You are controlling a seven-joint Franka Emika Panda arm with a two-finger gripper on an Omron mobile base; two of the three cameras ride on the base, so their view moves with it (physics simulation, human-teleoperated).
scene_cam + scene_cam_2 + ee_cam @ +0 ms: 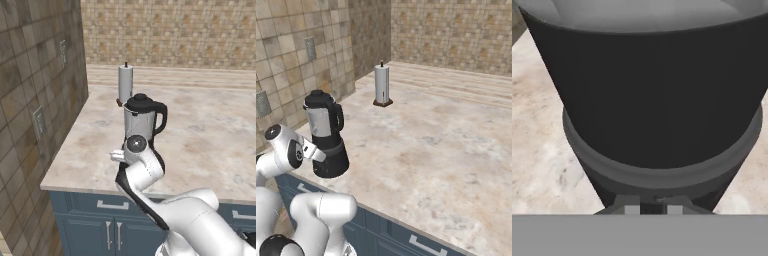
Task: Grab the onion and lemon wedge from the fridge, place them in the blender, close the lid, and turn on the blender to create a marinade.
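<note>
The gripper (653,209), fingers nearly closed, sat against the blender's (327,135) glossy black tapered base; domed lid (141,102) seated; mottled stone table (446,150).

1. Arm (192,220): glossy white shell, fat rounded segments, no visible cables or screws.
2. Joints: dark grey to black bands between the white segments, one black wedge running along the forearm in the left base view.
3. Wrist (136,145): round dark cap with a small light centre dot; same cap shows in the right base view.
4. Hand: small white block beside the wrist.
</note>
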